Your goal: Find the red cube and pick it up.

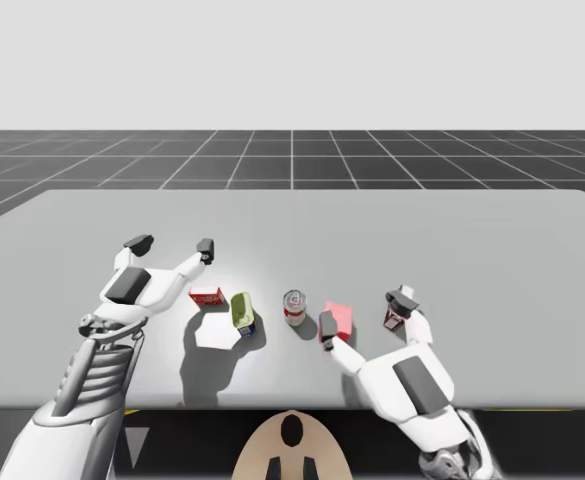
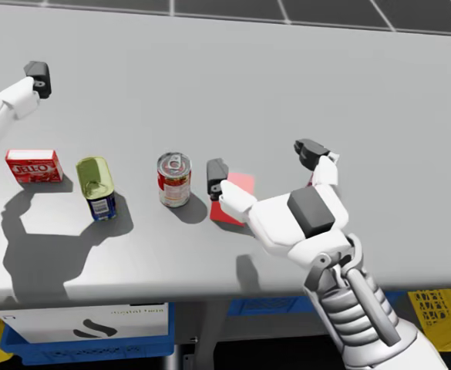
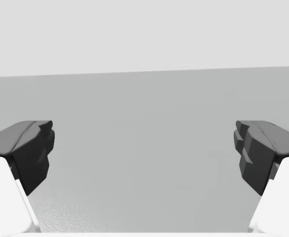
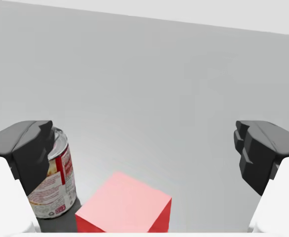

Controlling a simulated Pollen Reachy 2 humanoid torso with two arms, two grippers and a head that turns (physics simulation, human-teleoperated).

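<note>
The red cube point(image 1: 339, 317) point(image 2: 240, 190) rests on the grey table point(image 1: 472, 250), right of the middle. My right gripper point(image 1: 364, 311) point(image 2: 264, 164) hangs open over it. In the right wrist view the cube point(image 4: 127, 208) lies low between the wide-spread fingers of that gripper point(image 4: 144, 153), nearer the finger beside the can, and neither finger touches it. My left gripper point(image 1: 172, 245) point(image 3: 144, 153) is open above bare table at the left, holding nothing. A small dark red thing point(image 1: 393, 319) sits partly hidden under the right gripper's outer finger.
A red-and-white can point(image 1: 295, 306) point(image 2: 174, 179) point(image 4: 53, 177) stands just left of the cube. Further left are a yellow-green and blue can point(image 1: 243, 313) point(image 2: 95, 187) and a flat red box point(image 1: 208, 296) point(image 2: 35, 166). Blue and yellow crates point(image 2: 94, 339) sit below the table's front edge.
</note>
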